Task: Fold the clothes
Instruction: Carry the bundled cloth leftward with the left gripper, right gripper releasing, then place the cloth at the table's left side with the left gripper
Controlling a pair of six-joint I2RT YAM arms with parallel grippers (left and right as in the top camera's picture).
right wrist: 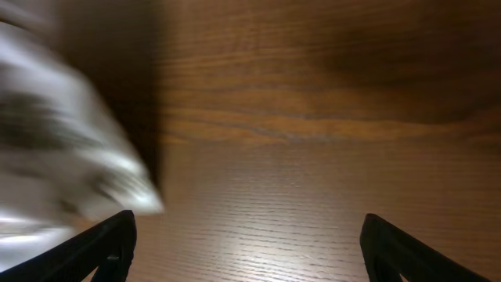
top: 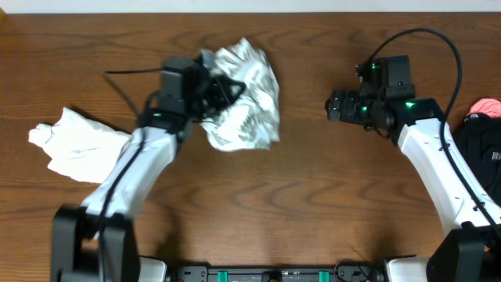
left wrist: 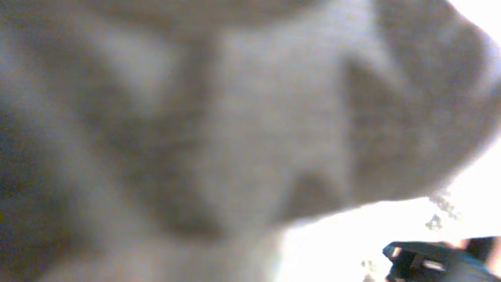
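The crumpled cream-white fern-printed fabric garment (top: 252, 102) hangs bunched above the brown wooden worktop (top: 297, 204), long axis near-to-far. Left gripper (top: 227, 88) jaws clench its left edge. Right gripper (top: 332, 106) jaws released, well right of garment.

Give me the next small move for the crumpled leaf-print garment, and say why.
Probably move the left hand left to lay the fern-print garment on the white cloth. The left hand is shut on its crumpled left side; the right hand is open and empty over the table, and the garment is still held up off the table.
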